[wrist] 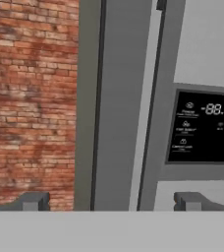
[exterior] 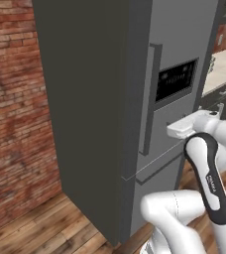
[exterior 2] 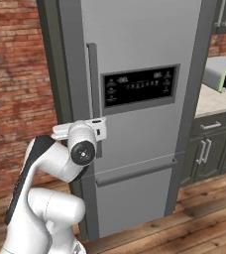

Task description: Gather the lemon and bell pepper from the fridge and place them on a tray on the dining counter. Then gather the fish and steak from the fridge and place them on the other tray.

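Two finger tips (wrist: pixel 33 202) frame your hand view, jaws wide apart. The fridge (exterior 2: pixel 135 44) (door shut) faces you, its handle (exterior 2: pixel 91 84) near.

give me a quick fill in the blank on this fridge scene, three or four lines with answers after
1. The fridge door is ____.
2. The end effector has its fingers spread ____, with the long vertical handle between them.
3. The wall left of the fridge is made of red ____.
4. The dark display panel sits to the ____ of the handle in the right base view.

Answers: closed; open; brick; right
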